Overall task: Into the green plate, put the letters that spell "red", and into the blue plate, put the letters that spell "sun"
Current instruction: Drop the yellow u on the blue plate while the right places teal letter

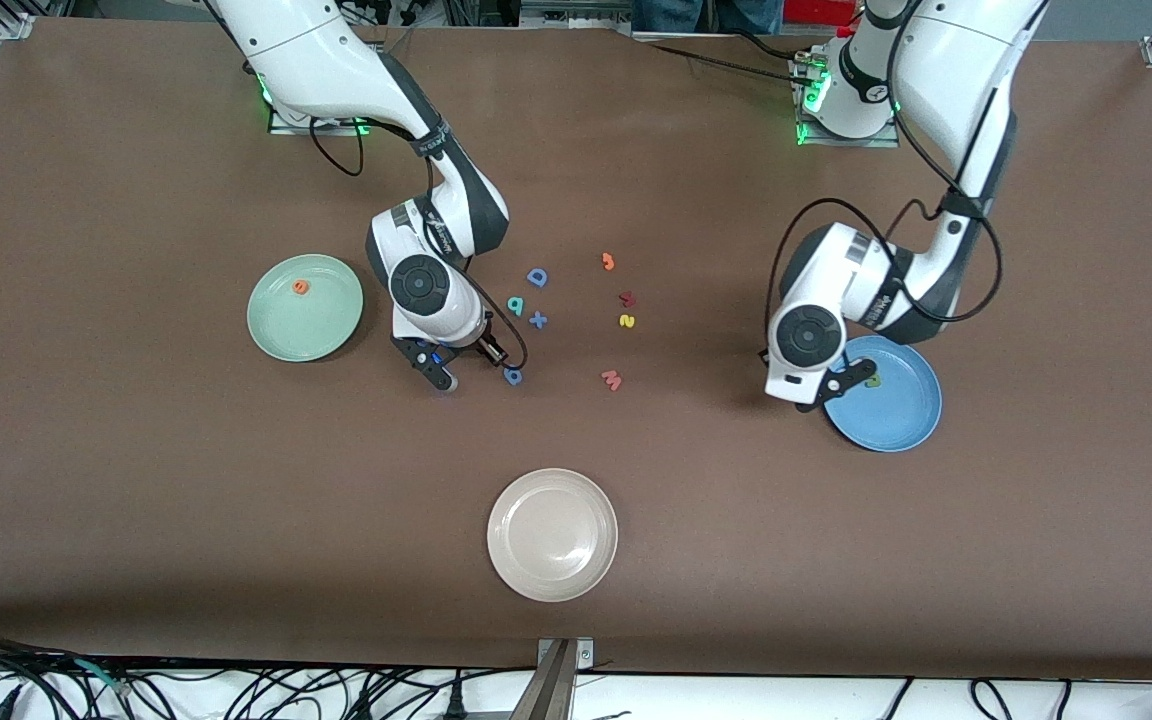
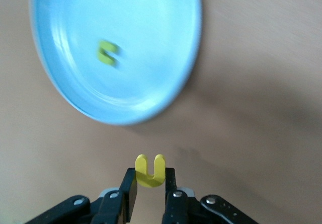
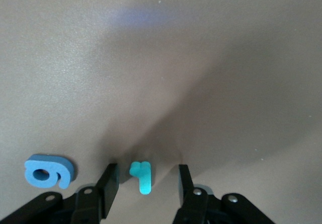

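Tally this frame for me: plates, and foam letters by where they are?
Plates: 3, green plate, blue plate, white plate
Letters in plates: 2, orange e, olive n
Letters on table: 9
Letters in left pincer: 1, yellow u
Total: 15

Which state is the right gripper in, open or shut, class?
Open. The right gripper has its fingers standing apart on either side of the teal r, with table showing between them and the letter.

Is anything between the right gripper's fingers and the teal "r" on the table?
No. In the right wrist view the teal "r" lies between the right gripper's open fingers, with only bare table in the gaps.
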`<state>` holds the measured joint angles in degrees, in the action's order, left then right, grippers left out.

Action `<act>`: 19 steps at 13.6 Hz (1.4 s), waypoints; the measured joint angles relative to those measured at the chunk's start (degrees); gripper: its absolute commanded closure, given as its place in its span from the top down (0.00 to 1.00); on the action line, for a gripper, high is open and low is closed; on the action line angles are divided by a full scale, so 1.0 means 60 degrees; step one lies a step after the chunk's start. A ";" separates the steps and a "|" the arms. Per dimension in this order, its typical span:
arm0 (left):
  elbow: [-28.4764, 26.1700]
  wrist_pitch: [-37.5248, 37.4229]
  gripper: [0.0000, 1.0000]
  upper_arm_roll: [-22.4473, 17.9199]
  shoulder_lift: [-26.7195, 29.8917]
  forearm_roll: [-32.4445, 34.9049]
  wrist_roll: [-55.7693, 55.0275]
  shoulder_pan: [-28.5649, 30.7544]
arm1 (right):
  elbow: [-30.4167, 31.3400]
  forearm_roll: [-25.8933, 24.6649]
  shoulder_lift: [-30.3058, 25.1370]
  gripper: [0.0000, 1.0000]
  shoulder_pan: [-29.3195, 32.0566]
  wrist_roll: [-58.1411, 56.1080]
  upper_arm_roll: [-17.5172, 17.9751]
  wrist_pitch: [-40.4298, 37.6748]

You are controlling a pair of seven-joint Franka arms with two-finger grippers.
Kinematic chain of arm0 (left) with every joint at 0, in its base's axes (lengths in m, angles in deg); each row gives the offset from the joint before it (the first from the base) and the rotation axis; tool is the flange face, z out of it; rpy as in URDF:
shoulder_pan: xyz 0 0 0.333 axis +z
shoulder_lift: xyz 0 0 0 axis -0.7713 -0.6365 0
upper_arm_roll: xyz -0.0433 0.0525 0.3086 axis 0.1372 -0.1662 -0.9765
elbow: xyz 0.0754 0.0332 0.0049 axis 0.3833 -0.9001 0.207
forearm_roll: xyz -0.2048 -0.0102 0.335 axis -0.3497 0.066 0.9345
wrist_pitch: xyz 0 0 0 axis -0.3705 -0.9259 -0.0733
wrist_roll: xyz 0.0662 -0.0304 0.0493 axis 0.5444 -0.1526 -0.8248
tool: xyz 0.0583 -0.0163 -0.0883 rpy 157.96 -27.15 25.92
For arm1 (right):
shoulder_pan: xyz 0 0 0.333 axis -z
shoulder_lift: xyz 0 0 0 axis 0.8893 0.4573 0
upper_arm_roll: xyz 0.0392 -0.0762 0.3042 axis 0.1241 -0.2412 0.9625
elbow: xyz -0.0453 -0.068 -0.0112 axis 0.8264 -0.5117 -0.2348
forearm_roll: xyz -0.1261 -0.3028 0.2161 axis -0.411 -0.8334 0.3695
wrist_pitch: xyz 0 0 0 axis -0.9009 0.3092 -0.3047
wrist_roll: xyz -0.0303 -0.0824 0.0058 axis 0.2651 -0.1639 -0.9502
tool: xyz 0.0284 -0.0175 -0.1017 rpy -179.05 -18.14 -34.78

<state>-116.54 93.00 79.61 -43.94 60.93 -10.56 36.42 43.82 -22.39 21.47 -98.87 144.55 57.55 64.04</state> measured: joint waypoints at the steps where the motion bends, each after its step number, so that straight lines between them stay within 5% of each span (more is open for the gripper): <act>1: 0.0049 -0.0298 0.16 -0.0006 -0.0003 0.0213 0.0470 0.0165 | 0.0000 0.0000 0.0001 0.54 0.0000 0.0000 0.0000 0.0000; 5: 0.0093 -0.0951 0.19 -0.0030 -0.0125 0.1204 0.1880 0.0521 | -0.0008 0.0000 0.0003 0.36 0.0000 0.0002 0.0000 0.0014; 7: 0.0239 -0.0808 0.31 -0.0036 -0.0317 0.1418 0.2360 0.0856 | -0.0019 0.0000 0.0003 0.20 -0.0001 0.0002 0.0000 0.0029; 8: 0.0389 -0.0737 0.43 -0.0038 -0.0445 0.1435 0.2584 0.0978 | -0.0032 0.0000 0.0003 0.16 -0.0001 0.0002 0.0000 0.0036; 10: 0.0738 -0.0704 0.97 -0.0038 -0.0748 0.1437 0.2873 0.1093 | -0.0034 0.0000 0.0003 0.13 -0.0001 0.0002 0.0000 0.0038; 15: 0.1173 -0.0699 1.00 0.0211 -0.1000 0.1435 0.3122 0.1083 | -0.0038 0.0001 0.0001 0.13 -0.0001 -0.0002 -0.0017 0.0029; 19: 0.1684 -0.0615 1.00 0.1388 -0.0993 0.0274 0.3195 0.1071 | -0.0261 0.0000 -0.0092 0.13 0.0117 -0.0121 -0.0162 -0.0553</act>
<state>-106.44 89.31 87.94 -49.90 62.57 8.61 42.84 42.26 -22.39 20.92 -98.17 143.83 56.58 60.72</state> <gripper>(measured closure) 0.000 0.815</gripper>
